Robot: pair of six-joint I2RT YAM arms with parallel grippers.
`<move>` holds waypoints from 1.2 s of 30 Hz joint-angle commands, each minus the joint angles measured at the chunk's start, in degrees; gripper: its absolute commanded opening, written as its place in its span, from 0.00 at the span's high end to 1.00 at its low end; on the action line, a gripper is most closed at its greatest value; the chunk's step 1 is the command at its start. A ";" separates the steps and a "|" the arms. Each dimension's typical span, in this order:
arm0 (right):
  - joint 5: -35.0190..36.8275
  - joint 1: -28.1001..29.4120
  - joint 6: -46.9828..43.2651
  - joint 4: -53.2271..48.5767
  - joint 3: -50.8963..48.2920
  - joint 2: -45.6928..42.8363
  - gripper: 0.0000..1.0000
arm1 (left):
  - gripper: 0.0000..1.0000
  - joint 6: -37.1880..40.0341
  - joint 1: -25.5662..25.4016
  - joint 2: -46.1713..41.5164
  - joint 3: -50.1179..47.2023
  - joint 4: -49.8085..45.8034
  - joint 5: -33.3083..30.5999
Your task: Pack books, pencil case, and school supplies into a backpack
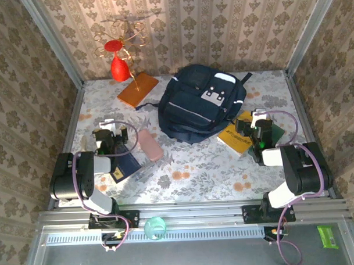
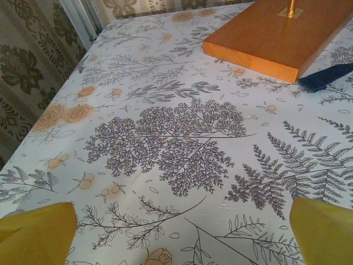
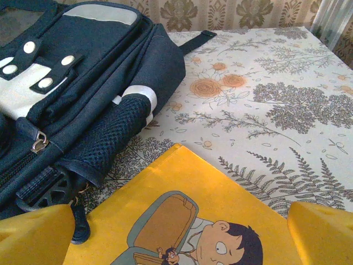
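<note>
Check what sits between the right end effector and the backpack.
The yellow book lies there, just ahead of the open right end effector, its far corner near the backpack; the right wrist view shows it.

The left arm (image 1: 74, 178) and right arm (image 1: 300, 166) each rise from their bases, fold at the elbow and reach forward with wrists held low. The left gripper (image 1: 110, 135) has its jaws spread wide, its yellow fingertips (image 2: 36, 232) far apart. The right gripper (image 1: 256, 127) is posed the same way, jaws fully parted.
</note>
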 commanded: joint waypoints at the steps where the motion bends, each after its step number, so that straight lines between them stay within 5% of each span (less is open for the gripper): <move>1: -0.16 0.33 -0.43 -0.08 0.60 -0.16 0.00 | 0.00 -0.96 -0.24 -0.31 0.87 1.93 -0.70; 36: -0.26 0.28 -0.35 -0.34 0.72 -0.10 0.00 | 0.00 -1.40 0.59 -0.47 0.89 1.67 0.88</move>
